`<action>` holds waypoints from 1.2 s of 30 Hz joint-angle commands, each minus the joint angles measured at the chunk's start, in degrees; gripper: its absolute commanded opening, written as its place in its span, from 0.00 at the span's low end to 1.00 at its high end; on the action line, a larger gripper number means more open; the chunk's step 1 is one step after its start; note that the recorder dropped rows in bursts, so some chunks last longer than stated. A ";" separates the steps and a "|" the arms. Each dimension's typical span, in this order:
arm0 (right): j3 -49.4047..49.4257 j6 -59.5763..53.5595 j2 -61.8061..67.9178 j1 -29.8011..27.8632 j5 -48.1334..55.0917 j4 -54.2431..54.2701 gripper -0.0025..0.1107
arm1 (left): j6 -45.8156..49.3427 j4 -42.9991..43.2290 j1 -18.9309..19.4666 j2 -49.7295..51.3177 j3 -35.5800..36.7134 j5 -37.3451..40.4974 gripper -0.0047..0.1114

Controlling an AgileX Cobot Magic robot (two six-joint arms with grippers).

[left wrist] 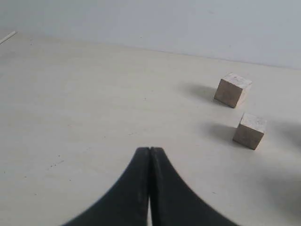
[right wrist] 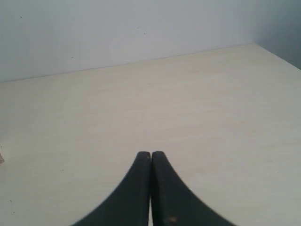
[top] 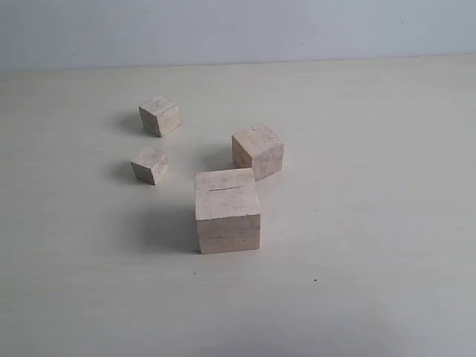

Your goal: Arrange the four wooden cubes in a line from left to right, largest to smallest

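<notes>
Pale tabletop, four whitish-beige wooden cubes scattered.
Black left gripper, right gripper clenched empty, cubes apart from both.

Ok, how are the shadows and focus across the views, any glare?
Exterior view: sharp, no glare, soft shadows left of the cubes. Left wrist view: faint shadows beside two cubes; the shut fingers are near-black. Right wrist view: even light, fingers dark.

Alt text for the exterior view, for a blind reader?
Four pale, unpainted wooden cubes of graded sizes sit scattered on a light table: the largest cube nearest the camera, the second-largest cube behind-right of it, the smallest cube to the left, the third cube farthest back. No arm shows.
</notes>
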 commanded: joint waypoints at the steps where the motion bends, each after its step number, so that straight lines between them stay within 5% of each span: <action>1: 0.27 -0.18 -0.25 -0.15 -0.33 -0.01 0.02 | -0.03 -0.77 -0.35 -0.32 0.14 -0.63 0.04; 8: 0.27 -0.18 -0.25 -0.15 -1.11 -0.50 0.02 | -0.03 -0.77 -0.35 -0.32 0.14 -0.63 0.04; 16: 0.27 -0.18 -0.25 -0.15 -26.71 -0.85 0.02 | -0.03 -0.77 -0.35 -0.32 0.14 -0.63 0.04; 27: 0.27 -0.62 -0.25 -0.15 -44.59 -0.05 0.02 | -0.03 -0.77 -0.35 -0.32 0.14 -0.63 0.04; 36: -15.18 -0.49 3.90 -0.15 -30.14 1.34 0.02 | 0.08 -0.77 -0.35 -0.32 0.14 -0.63 0.04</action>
